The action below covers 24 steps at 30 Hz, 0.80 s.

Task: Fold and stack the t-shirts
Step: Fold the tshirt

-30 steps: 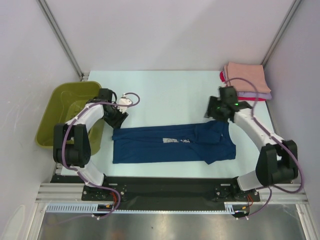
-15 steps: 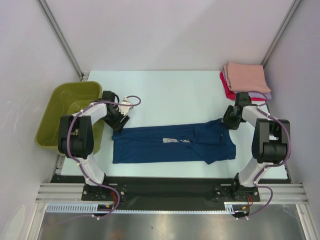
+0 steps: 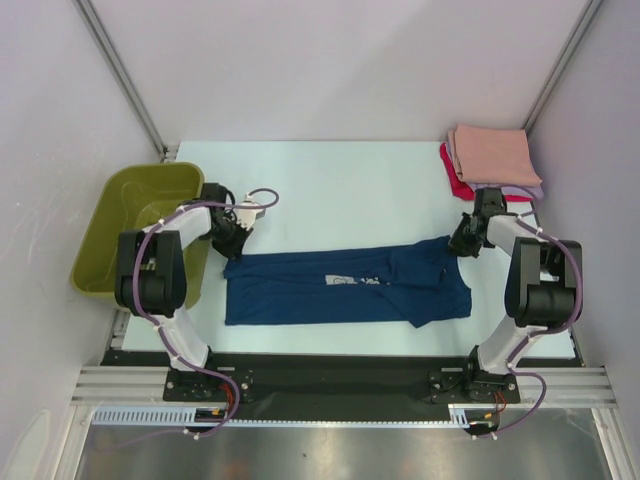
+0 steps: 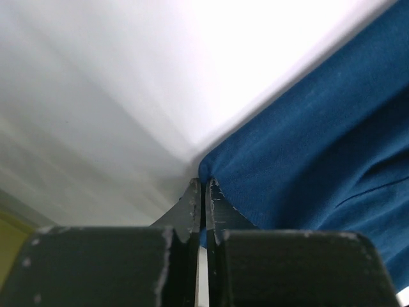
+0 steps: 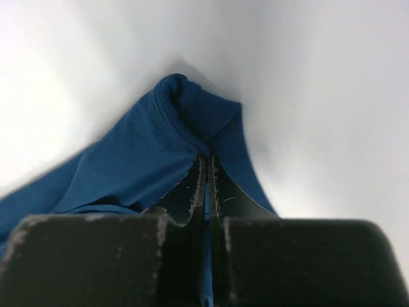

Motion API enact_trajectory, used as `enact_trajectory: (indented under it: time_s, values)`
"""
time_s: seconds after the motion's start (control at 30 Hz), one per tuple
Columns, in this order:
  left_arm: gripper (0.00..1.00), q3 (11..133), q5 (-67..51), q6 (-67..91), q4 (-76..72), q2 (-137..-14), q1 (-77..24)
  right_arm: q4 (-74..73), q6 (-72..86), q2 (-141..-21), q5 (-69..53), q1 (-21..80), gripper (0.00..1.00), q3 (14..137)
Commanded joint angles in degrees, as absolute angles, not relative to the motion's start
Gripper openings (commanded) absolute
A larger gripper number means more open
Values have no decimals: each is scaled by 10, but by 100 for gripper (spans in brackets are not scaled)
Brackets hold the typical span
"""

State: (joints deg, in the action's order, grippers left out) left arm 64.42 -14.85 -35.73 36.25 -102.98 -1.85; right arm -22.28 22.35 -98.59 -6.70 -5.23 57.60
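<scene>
Left pincer (image 4: 202, 183), right pincer (image 5: 208, 160) clamp navy t-shirt (image 3: 300, 290) corners.

A pale table (image 3: 340, 180) is seen. A blue shirt (image 3: 300, 290) is laid out flat near the front. In the far right corner, folded shirts (image 3: 490, 155) are piled, the peach one on top. A green basket (image 3: 150, 170) is set at the left edge.

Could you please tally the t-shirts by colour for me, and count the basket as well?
navy t-shirt: 1
peach t-shirt: 1
lavender t-shirt: 1
red t-shirt: 1
olive-green basket: 1
Total: 5
</scene>
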Motion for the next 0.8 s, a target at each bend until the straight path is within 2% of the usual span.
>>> enact_trajectory:
  time_s: [0.0, 0.27, 0.33, 0.37, 0.4, 0.5, 0.7, 0.77]
  values:
    - [0, 644, -121, -319, 280, -1044, -3, -231, 213, -955, -30, -70, 0, 571]
    - [0, 641, -134, -314, 276, -1025, 14, -228, 209, -945, -40, -77, 0, 567]
    - [0, 642, -150, -323, 290, -1024, 15, -239, 204, -947, -52, -76, 18, 575]
    - [5, 649, -172, -326, 300, -1025, 15, -246, 201, -945, -55, -75, 28, 582]
    - [28, 652, -179, -328, 307, -1023, 14, -256, 195, -940, -40, -65, 41, 596]
    - [45, 659, -189, -326, 316, -1003, 14, -289, 179, -905, 16, -31, 47, 624]
    - [59, 696, -220, -325, 329, -936, 14, -350, 155, -811, 155, 95, 45, 652]
    - [59, 708, -230, -330, 337, -924, 14, -338, 113, -793, 133, 156, 42, 636]
